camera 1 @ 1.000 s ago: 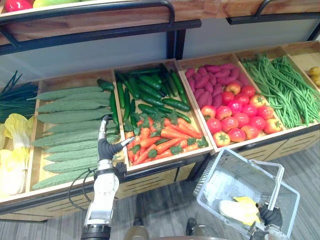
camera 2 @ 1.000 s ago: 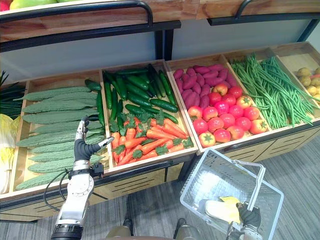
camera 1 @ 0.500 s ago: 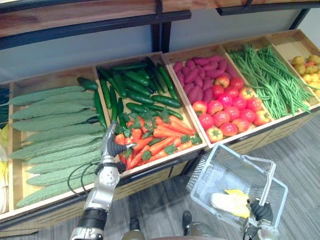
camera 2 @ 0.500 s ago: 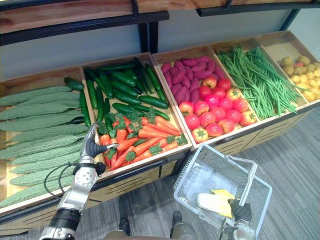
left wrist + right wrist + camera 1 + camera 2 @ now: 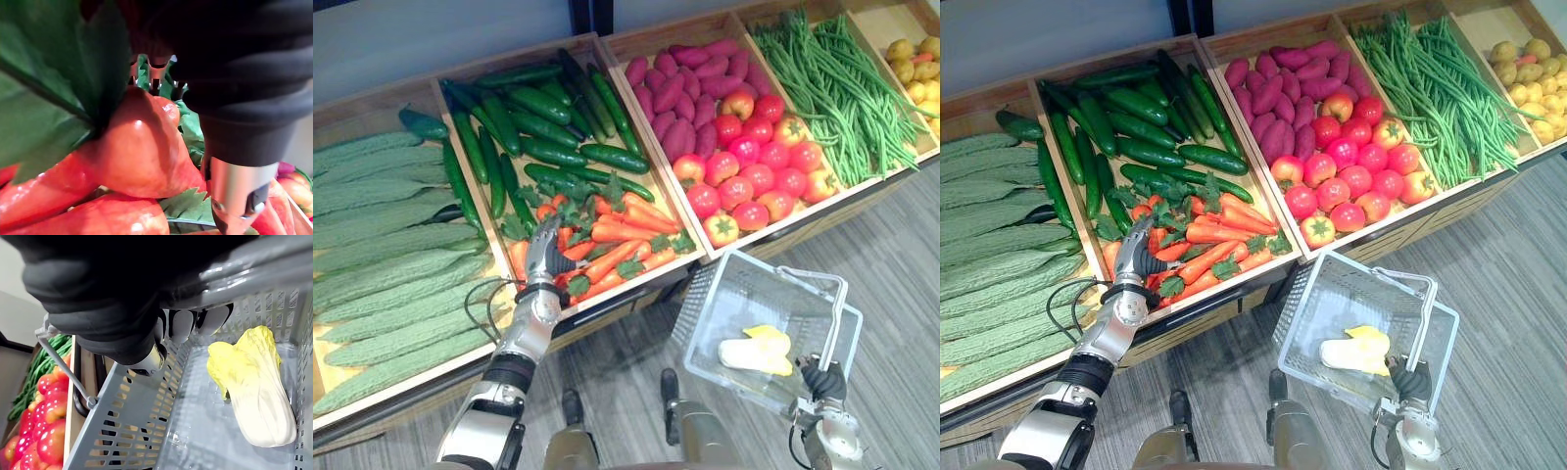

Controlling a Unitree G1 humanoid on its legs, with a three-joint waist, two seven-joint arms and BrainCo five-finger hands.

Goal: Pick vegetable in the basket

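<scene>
Grips the handle (image 5: 274,264) of the grey basket (image 5: 705,311) with the right hand (image 5: 822,380), fingers (image 5: 183,324) wrapped fully round the bar and closed tight on it. Holds that hand low and close in, with the dark ribbed back over the bar and the basket hanging above the grey plank floor (image 5: 901,255). Carries one pale napa cabbage (image 5: 254,387) already, lying flat on the basket's bottom, just under those curled fingers.

Reaches the left hand (image 5: 545,257) forward on a stretched arm, down among the carrots (image 5: 622,227), dark-covered back uppermost. Presses close against one carrot (image 5: 142,147) and its green leaves (image 5: 49,83). Cannot tell how far the left fingers are spread, nor whether closed on anything, since they are buried between carrot and leaf.

Just past the left fingertips, in the same wooden compartment: dark cucumbers (image 5: 538,127). Left of those fingers, in the next compartment: long ridged gourds (image 5: 382,235). Right of them: tomatoes (image 5: 754,176) with purple sweet potatoes (image 5: 675,83) behind, then green beans (image 5: 832,78), then small yellow potatoes (image 5: 915,69) at the far corner. Between the two hands: the front edge of the wooden stand, then open floor.
</scene>
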